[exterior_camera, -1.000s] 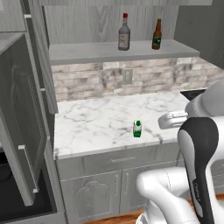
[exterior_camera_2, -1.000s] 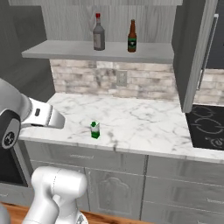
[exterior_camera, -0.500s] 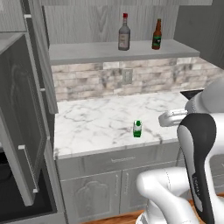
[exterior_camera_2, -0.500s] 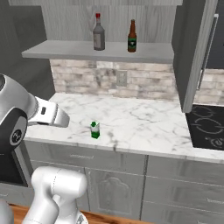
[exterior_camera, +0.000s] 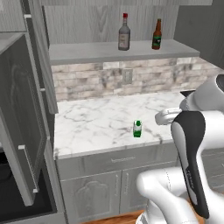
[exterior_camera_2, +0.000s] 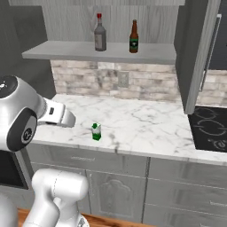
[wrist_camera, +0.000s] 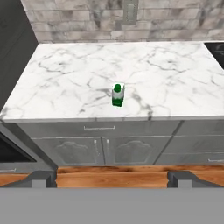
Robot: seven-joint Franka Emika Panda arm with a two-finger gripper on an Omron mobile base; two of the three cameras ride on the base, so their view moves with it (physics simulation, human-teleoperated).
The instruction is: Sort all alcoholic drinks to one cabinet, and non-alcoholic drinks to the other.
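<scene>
A small green and white carton [exterior_camera: 137, 129] [exterior_camera_2: 96, 131] stands upright near the front edge of the marble counter [exterior_camera: 96, 118]. In the hand view the carton [wrist_camera: 117, 95] sits at the centre, well ahead of my gripper [wrist_camera: 112, 177]. The gripper is open with nothing between its fingertips [wrist_camera: 43, 177]. On the long grey shelf [exterior_camera: 87, 52] [exterior_camera_2: 66, 49] of the wide wall cabinet stand two bottles. One is clear-grey with a red cap [exterior_camera: 124, 37] [exterior_camera_2: 100, 37]. The other is slim and brown with a green label [exterior_camera: 156, 38] [exterior_camera_2: 133, 41].
A grey cabinet door [exterior_camera: 24, 131] hangs open at the left, with a black oven [exterior_camera: 8, 192] below it. Another open door [exterior_camera_2: 199, 53] hangs at the right above a black cooktop [exterior_camera_2: 210, 128]. Drawers and base cabinet fronts [wrist_camera: 103, 148] run under the counter.
My arm's upper links have swung a little to the side in both base views. The carton and both bottles have stayed where they were.
</scene>
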